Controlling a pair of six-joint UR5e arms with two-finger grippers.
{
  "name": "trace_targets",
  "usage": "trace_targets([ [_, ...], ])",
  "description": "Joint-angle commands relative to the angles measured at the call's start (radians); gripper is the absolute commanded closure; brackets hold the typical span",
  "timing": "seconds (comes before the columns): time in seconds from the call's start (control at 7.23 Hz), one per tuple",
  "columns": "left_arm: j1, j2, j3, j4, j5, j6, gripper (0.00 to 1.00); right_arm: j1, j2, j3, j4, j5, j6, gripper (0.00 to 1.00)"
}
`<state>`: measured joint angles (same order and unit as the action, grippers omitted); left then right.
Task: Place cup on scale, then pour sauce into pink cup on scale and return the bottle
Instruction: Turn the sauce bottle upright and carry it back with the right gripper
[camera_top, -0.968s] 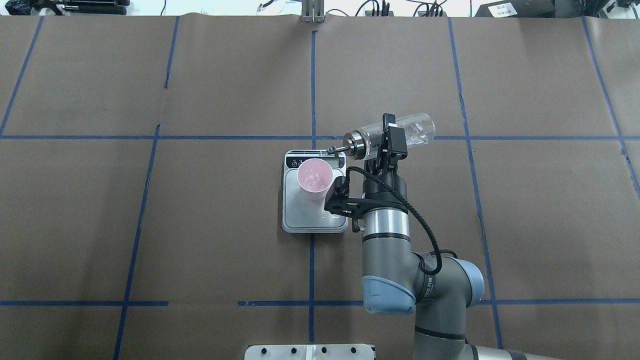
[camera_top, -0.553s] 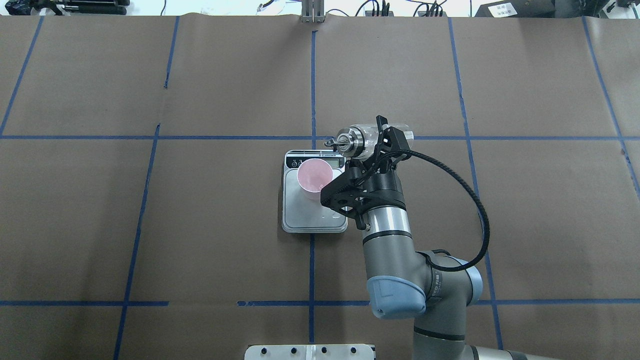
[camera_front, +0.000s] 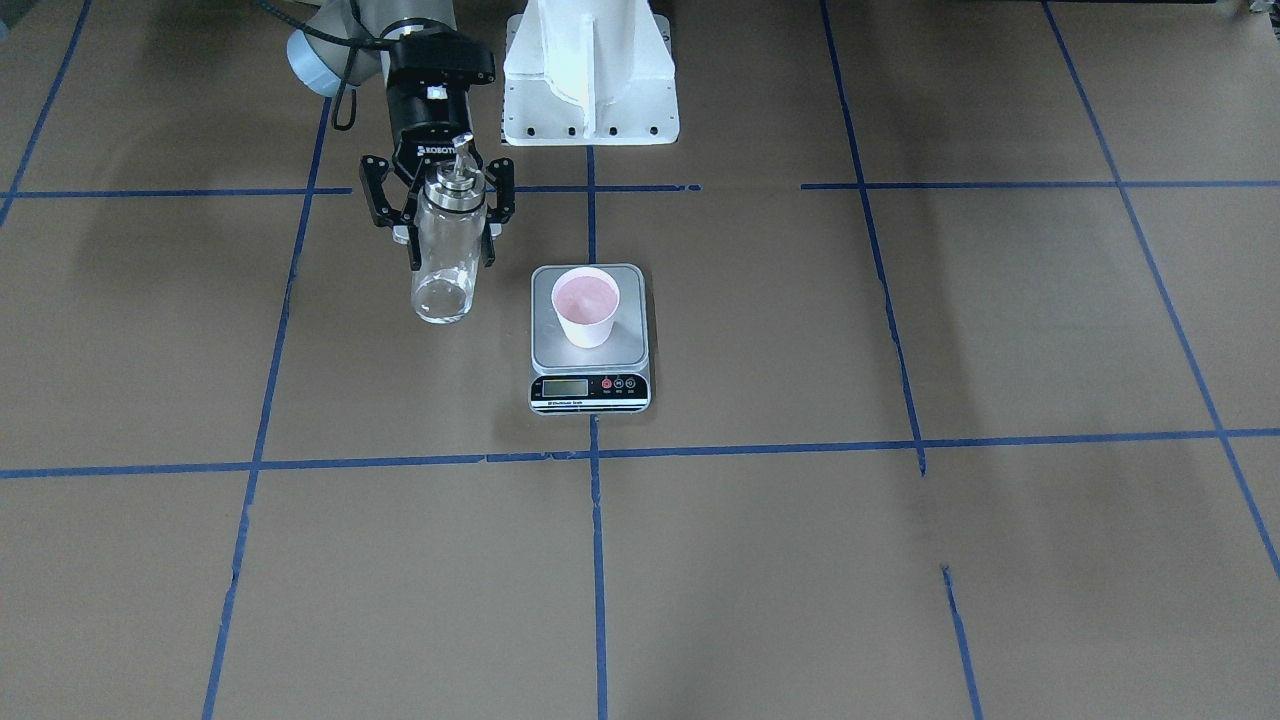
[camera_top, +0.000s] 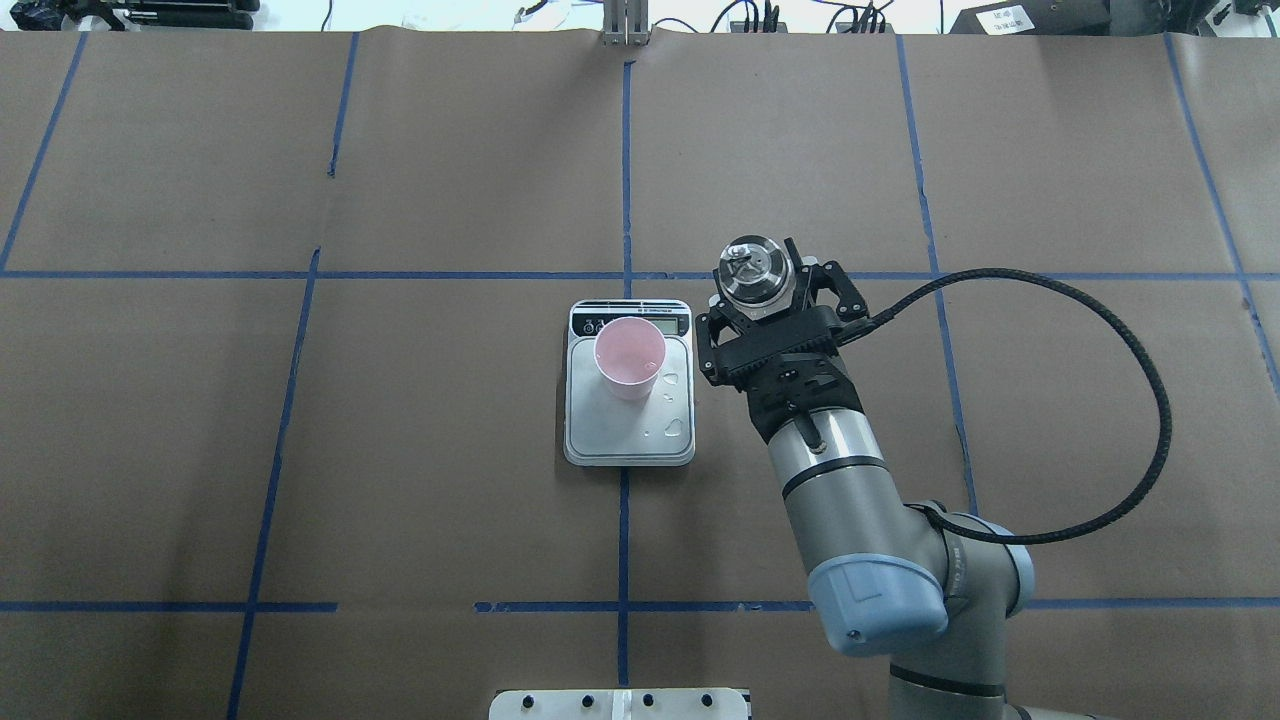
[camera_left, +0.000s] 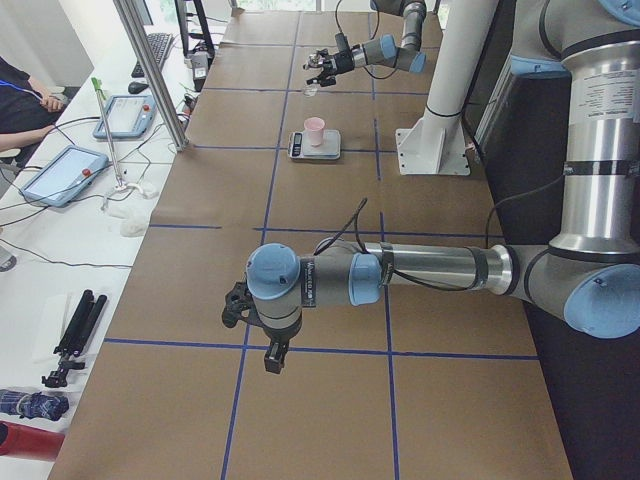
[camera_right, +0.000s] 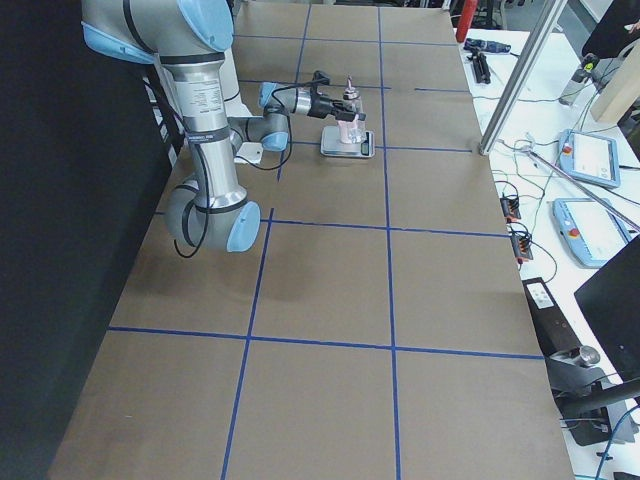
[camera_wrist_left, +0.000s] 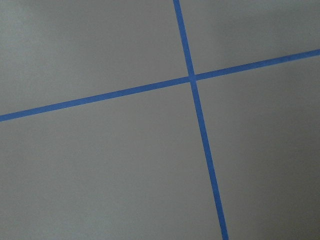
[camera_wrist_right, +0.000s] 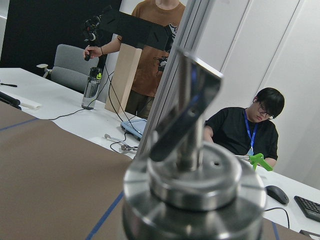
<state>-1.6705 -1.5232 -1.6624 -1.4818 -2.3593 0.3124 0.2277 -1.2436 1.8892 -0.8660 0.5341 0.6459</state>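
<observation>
**Bottle upright in the right arm's grasp, pink cup sitting on the scale**

From where I stand, the right end effector (camera_front: 452, 245) is clamped around the clear glass bottle (camera_front: 443, 270), one finger on each side of the body just under the shiny metal pour-spout cap (camera_top: 753, 268). The bottle stands upright with the spout pointing up, and the glass looks clear right through. It is off to the robot's right of the kitchen scale (camera_front: 545, 345), near it but not touching. Its base hangs clear above the brown surface (camera_front: 900, 560).

The pale pink cup (camera_front: 586, 307) stands upright on the scale's steel platform, towards the display end, well inside the platform's edges. From overhead a few clear drops (camera_top: 675, 427) show on the bare steel beside the cup, on the side nearer the bottle.

The left arm is stretched high over the surface, well apart from the scale. Its end effector (camera_left: 272, 364) points down near a crossing of blue tape lines (camera_wrist_left: 192, 80), and the side view does not let me tell whether it is released or clenched. Its wrist camera sees only tape and brown paper.

Past the spout, a man in a black shirt (camera_wrist_right: 245, 132) sits at a white desk.
</observation>
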Motion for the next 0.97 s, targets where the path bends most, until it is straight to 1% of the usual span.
trace_targets([
  [0.0,0.0,0.0,0.0,0.0,0.002,0.0,0.0,0.025,-0.107,0.014,0.001,0.044,0.13,1.0],
  [0.14,0.0,0.0,-0.013,0.0,0.002,0.0,0.0,0.042,-0.138,0.014,-0.001,0.067,0.258,1.0],
  [0.28,0.0,0.0,-0.019,0.002,0.002,0.0,0.0,0.057,-0.225,0.014,0.001,0.075,0.279,1.0],
  [0.41,0.0,0.0,-0.019,0.002,0.002,0.0,0.0,0.065,-0.243,0.013,0.001,0.081,0.419,1.0],
  [0.55,0.0,0.0,-0.019,0.002,0.003,0.0,0.0,0.071,-0.247,0.013,0.001,0.116,0.548,1.0],
  [0.83,0.0,0.0,-0.019,0.0,0.005,-0.001,0.0,0.071,-0.289,0.002,-0.001,0.124,0.564,1.0],
])
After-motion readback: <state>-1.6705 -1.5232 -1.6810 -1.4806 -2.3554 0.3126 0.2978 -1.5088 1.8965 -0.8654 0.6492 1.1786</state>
